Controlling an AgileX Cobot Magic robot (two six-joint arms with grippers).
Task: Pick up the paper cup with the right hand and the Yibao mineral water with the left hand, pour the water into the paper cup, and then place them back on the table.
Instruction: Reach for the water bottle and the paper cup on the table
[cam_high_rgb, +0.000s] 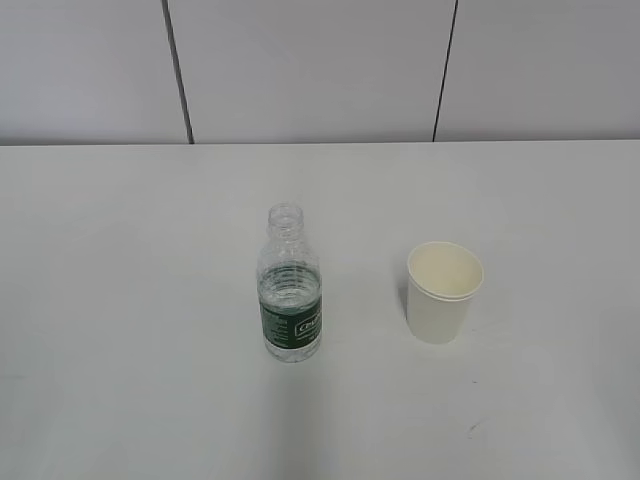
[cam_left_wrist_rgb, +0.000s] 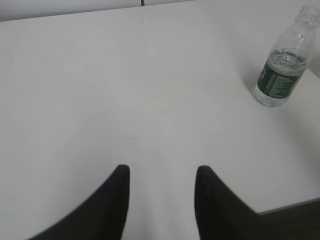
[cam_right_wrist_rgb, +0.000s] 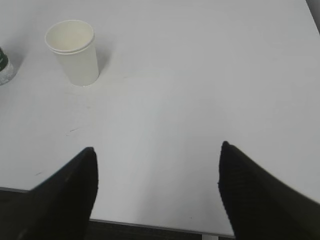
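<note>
The Yibao mineral water (cam_high_rgb: 291, 290), a clear capless bottle with a dark green label, stands upright on the white table (cam_high_rgb: 120, 300). The white paper cup (cam_high_rgb: 443, 291) stands upright to its right. Neither arm shows in the exterior view. In the left wrist view my left gripper (cam_left_wrist_rgb: 161, 172) is open and empty over bare table, with the bottle (cam_left_wrist_rgb: 282, 65) far off at the upper right. In the right wrist view my right gripper (cam_right_wrist_rgb: 157, 152) is wide open and empty near the table's front edge, with the cup (cam_right_wrist_rgb: 72, 51) far off at the upper left.
A grey panelled wall (cam_high_rgb: 320, 70) rises behind the table's far edge. The table's front edge (cam_right_wrist_rgb: 150, 226) lies just under the right gripper, and a corner edge (cam_left_wrist_rgb: 290, 205) shows at the lower right of the left wrist view.
</note>
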